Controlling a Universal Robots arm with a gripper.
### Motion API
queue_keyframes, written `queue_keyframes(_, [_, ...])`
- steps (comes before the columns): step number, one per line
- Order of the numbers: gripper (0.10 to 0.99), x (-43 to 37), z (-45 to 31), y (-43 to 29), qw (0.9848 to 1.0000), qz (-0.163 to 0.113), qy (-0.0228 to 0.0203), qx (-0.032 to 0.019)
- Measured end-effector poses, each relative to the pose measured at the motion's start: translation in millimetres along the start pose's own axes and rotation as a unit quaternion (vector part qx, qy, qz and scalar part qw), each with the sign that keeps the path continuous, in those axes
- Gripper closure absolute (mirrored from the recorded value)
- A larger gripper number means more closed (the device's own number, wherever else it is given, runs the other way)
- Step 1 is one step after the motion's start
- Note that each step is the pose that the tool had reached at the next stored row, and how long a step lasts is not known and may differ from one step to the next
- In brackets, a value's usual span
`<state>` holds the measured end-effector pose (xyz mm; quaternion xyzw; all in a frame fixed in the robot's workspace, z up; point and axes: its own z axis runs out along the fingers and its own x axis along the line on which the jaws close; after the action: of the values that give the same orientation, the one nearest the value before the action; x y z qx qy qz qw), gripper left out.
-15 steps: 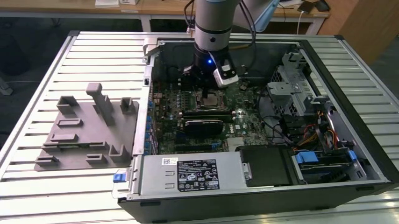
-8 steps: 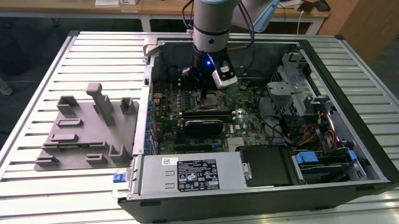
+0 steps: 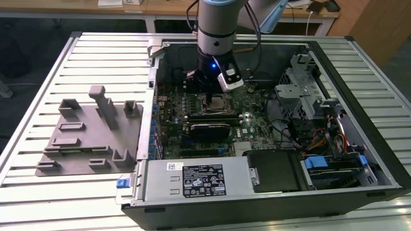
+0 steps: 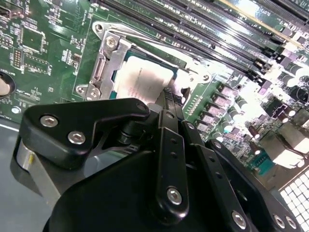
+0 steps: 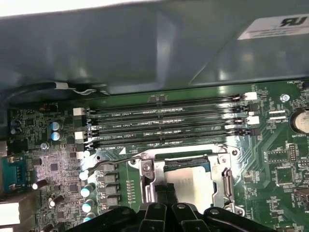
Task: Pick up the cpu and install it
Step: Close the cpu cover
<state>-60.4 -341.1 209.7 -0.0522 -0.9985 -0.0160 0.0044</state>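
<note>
The cpu [image 3: 220, 101] lies flat inside the metal socket frame [image 4: 104, 63] on the green motherboard [image 3: 247, 125], within the open computer case. Its silver top [image 4: 140, 79] shows in both wrist views [image 5: 193, 181]. My gripper [image 3: 211, 95] hangs straight down from the arm over the socket. Its black fingers are shut together, and their tips [image 4: 169, 96] sit at one edge of the cpu [image 5: 161, 189]. Nothing shows between the fingers. The gripper's body hides part of the chip.
Memory slots [image 5: 164, 125] run beside the socket. A black expansion card stands in front of it, with the power supply [image 3: 192, 180] nearer still. A drive cage and cables [image 3: 308, 96] fill the exterior view's right. A grey fixture [image 3: 90, 139] stands outside the case.
</note>
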Motion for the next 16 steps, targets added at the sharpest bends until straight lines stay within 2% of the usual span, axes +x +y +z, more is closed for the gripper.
queue_keyframes(16, [0.980, 7.1, 8.1, -1.0, 0.9999, -0.012, 0.0001, 0.0000])
